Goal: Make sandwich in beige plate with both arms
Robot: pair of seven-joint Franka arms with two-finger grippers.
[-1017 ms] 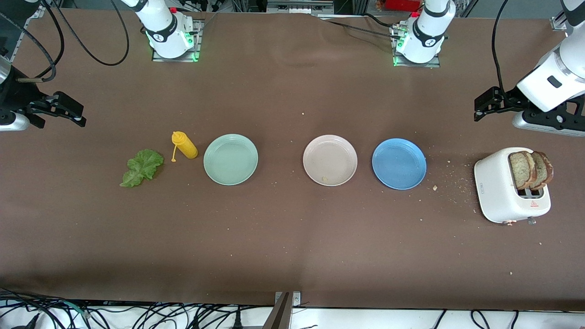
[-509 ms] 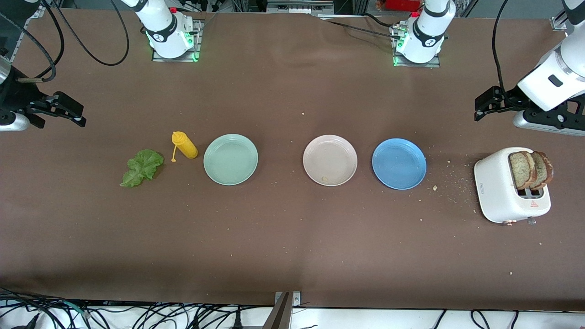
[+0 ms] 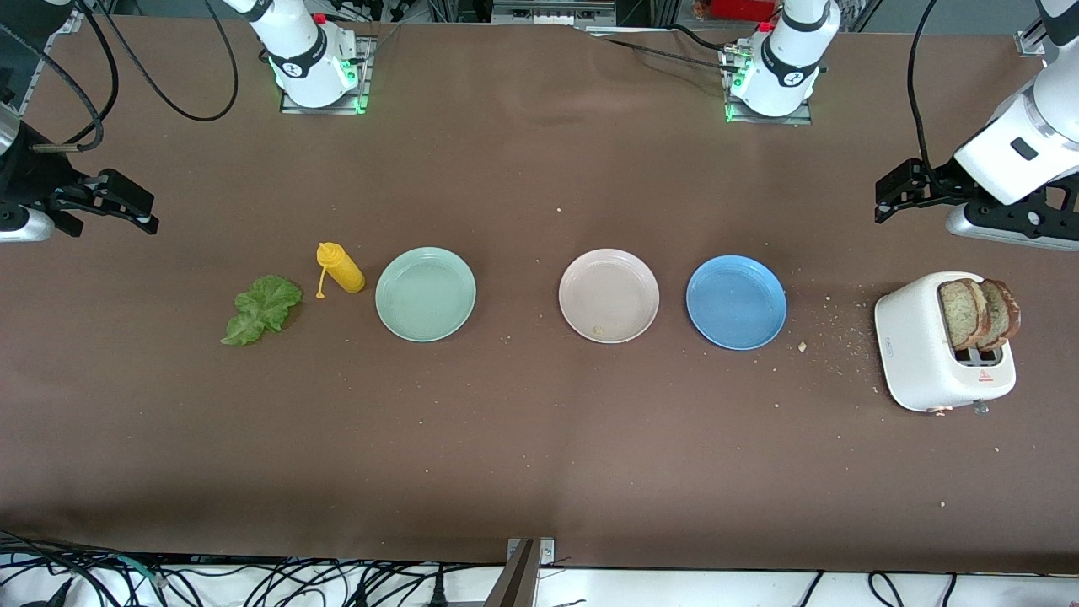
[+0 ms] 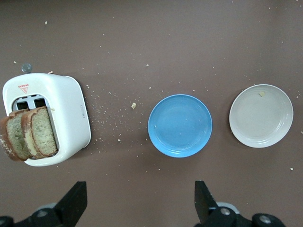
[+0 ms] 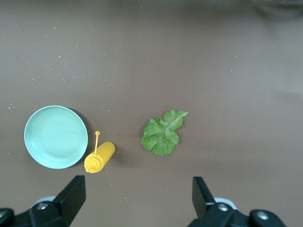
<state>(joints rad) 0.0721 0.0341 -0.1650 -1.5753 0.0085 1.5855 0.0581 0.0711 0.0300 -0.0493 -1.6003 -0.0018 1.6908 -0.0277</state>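
Both pincers wide open, holding nothing: left pincer (image 3: 895, 192) up over table (image 3: 539, 438) by toaster (image 3: 927, 354), right pincer (image 3: 126, 202) waits near lettuce (image 3: 263, 308). Beige plate (image 3: 609, 295) bare, w/ crumb. Bread slices (image 3: 978, 314), rough & brown, stand in toaster; grab one by top edge, lift straight up.

Beige plate (image 3: 609, 295) is sitting between two other plates (image 3: 426, 293) (image 3: 736, 302). Bread slices (image 3: 978, 314) are standing in toaster (image 3: 940, 344) at left arm's end; lettuce (image 3: 262, 308), bottle (image 3: 340, 267) are lying toward right arm's end.
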